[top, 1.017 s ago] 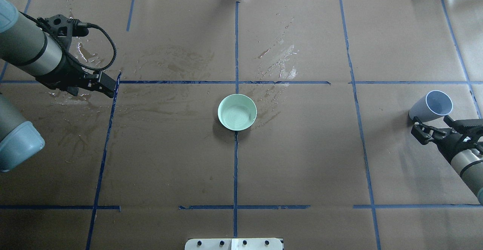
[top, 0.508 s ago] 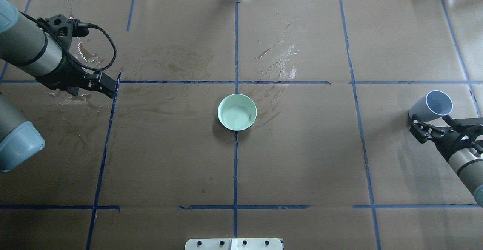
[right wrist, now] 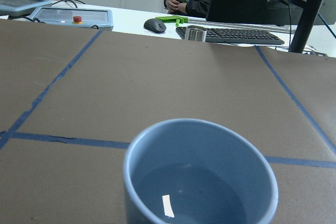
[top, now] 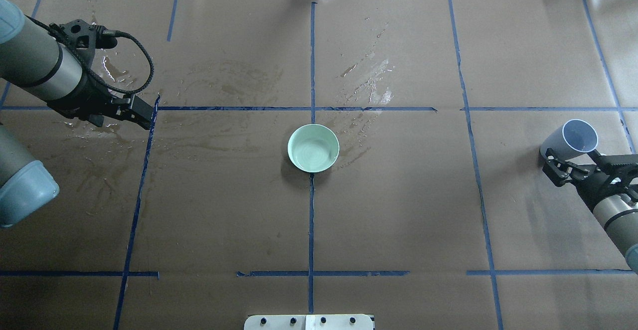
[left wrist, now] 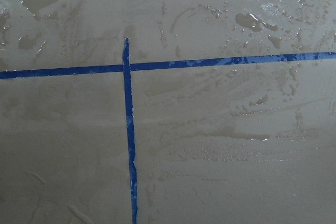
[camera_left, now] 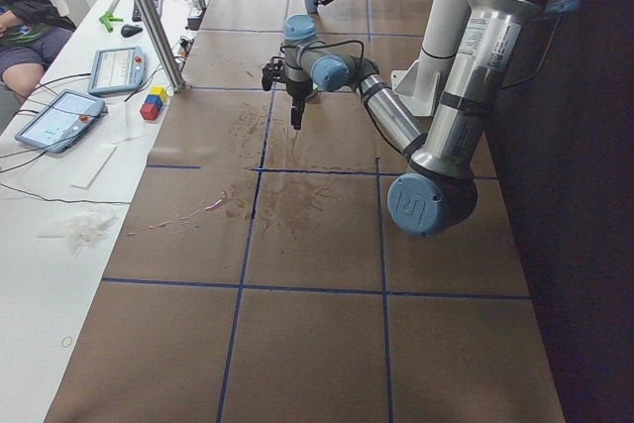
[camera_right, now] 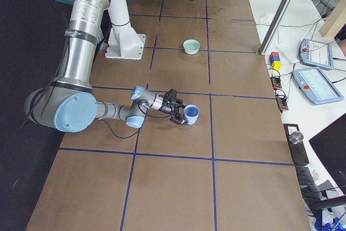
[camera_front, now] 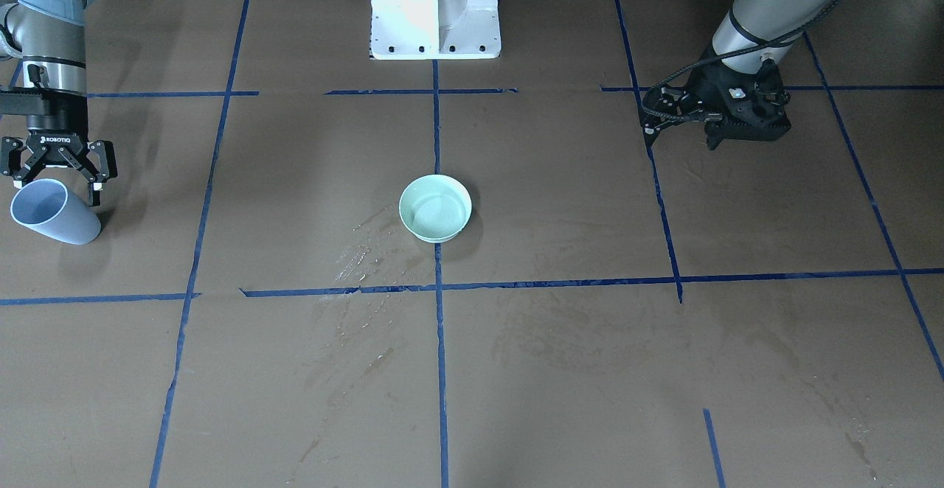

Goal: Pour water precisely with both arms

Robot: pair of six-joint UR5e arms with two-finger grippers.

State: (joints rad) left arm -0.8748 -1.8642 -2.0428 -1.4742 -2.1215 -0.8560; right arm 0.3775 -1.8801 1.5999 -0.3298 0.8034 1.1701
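— At the left, what?
— Black left gripper [top: 145,114], jaws wide open, holding nothing, above wet brown paper [top: 99,145].
— Rightward?
— Pale green round bowl [top: 313,148] mid-table; then a light blue plastic cup [top: 573,138] holding the water [right wrist: 202,195], black right gripper [top: 571,159] just beside it, jaws spread.

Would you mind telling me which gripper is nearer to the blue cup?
Right. The right gripper is right beside the blue cup; the left gripper is far across the table.
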